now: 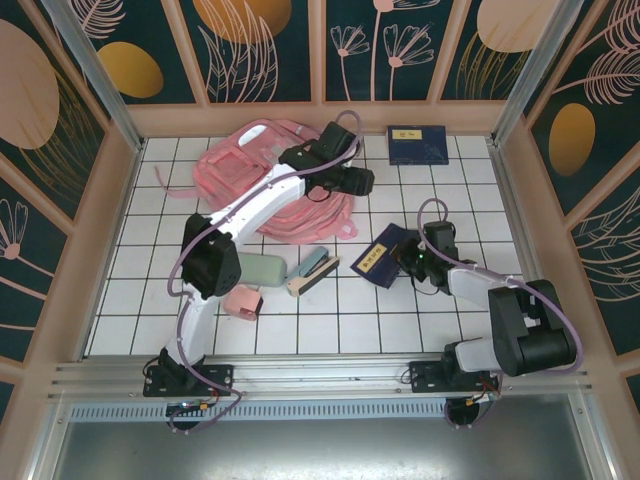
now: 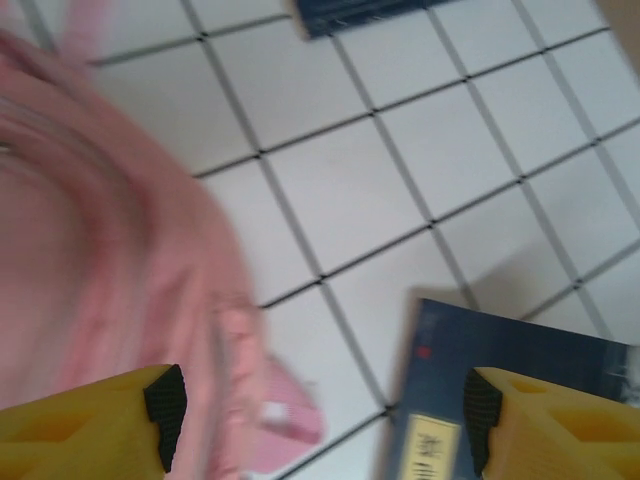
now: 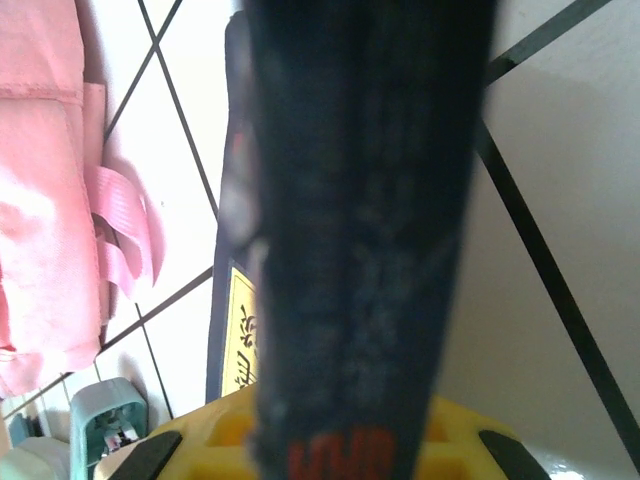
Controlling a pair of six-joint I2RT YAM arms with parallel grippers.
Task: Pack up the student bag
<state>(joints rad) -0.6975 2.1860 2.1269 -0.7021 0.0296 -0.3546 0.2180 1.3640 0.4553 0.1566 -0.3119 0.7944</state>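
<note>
The student bag (image 1: 262,180), big and pink, lies at the far left of the white tiled counter (image 1: 330,310). Above its right edge hovers the left hand (image 2: 318,420), fingers spread and empty. Right hand (image 1: 408,262) pinches a dark blue book (image 1: 383,257) on edge.

Top external: high behind arm bases, looking down on whole tiled table (image 1: 420,190). Wrist views: close, downward (both blurred). All share student bag (image 1: 262,180) and blue book (image 1: 385,255).

dark blue book (image 3: 360,250) edge-on between fingers (image 3: 150,455) | student bag (image 3: 40,190) left
</note>
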